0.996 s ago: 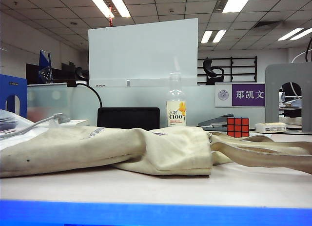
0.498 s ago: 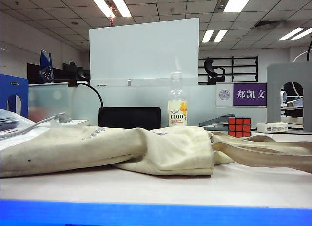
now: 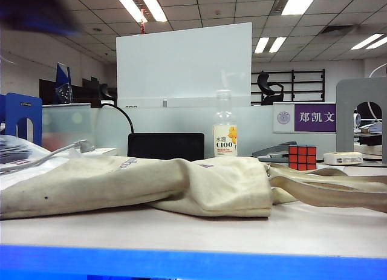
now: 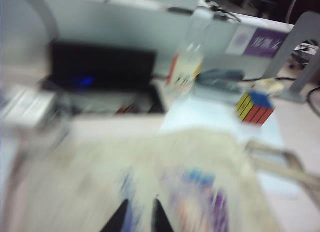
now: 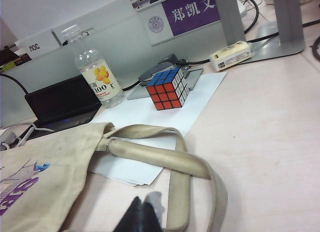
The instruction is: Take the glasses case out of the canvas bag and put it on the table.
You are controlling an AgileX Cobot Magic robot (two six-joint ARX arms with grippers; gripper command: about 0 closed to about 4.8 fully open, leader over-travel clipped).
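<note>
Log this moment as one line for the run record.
left gripper: above canvas bag, jaws slightly apart | right gripper: jaws shut, empty, over bag strap | glasses case: not visible | table: case not placed

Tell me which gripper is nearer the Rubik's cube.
Right, as far as the views show. The right gripper hovers by the canvas bag's straps, with the Rubik's cube just beyond on the paper. The left gripper is over the bag's body, farther from the cube.
</note>
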